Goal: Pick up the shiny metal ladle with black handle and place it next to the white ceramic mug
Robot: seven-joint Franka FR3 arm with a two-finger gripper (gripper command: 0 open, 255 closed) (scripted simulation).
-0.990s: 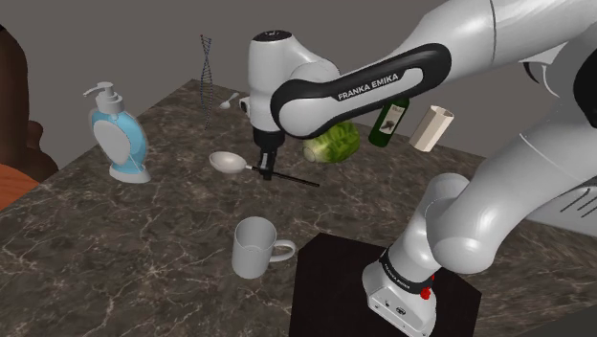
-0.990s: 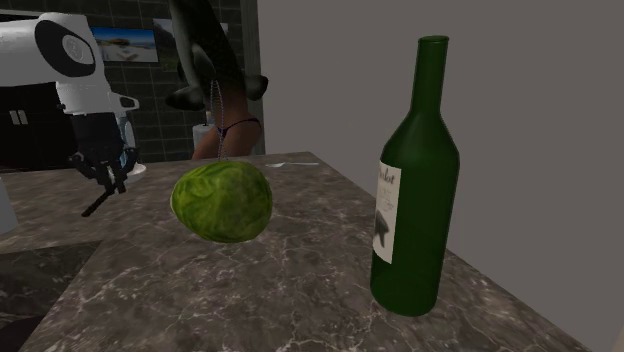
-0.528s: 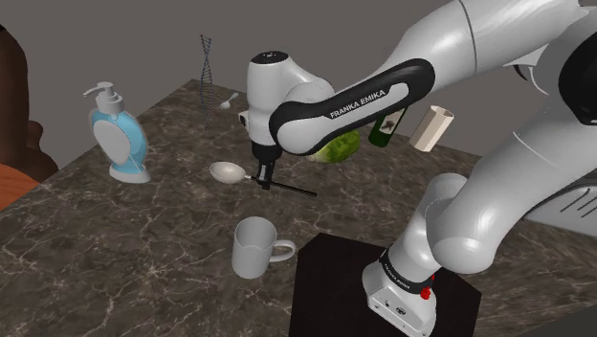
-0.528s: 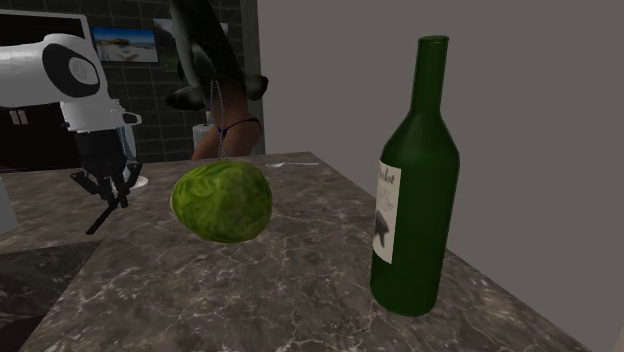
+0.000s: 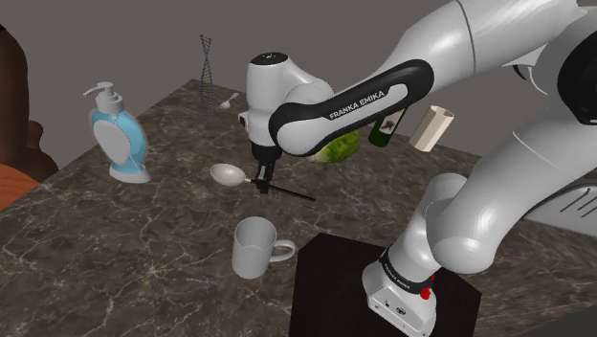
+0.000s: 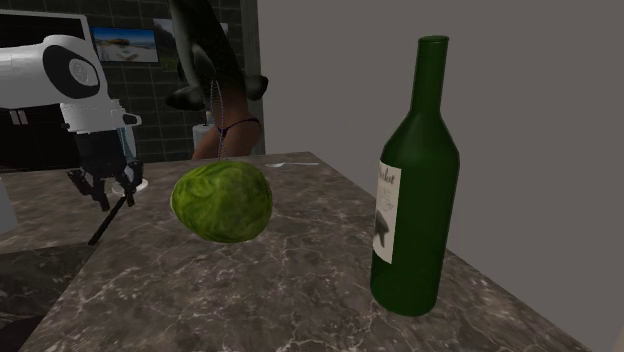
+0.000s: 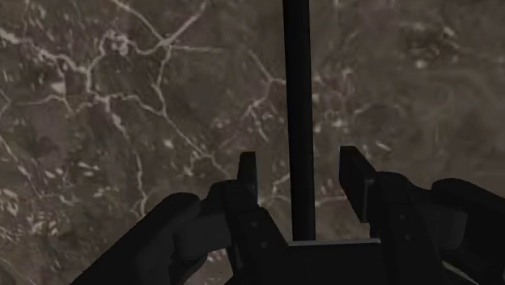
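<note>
The arm (image 5: 356, 98) is showing FRANKA EMIKA lettering; its jaws are standing spread, flanking the ladle (image 7: 299, 81) handle without touching.

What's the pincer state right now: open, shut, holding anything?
pincer: open. The ladle has its black handle in the gap, untouched on both sides, so nothing is held.

Dark brown counter (image 5: 143, 230) veined white; green cabbage (image 6: 221, 201), dark green bottle (image 6: 415, 190), white mug (image 5: 254, 247), blue-white dispenser (image 5: 119, 139).
</note>
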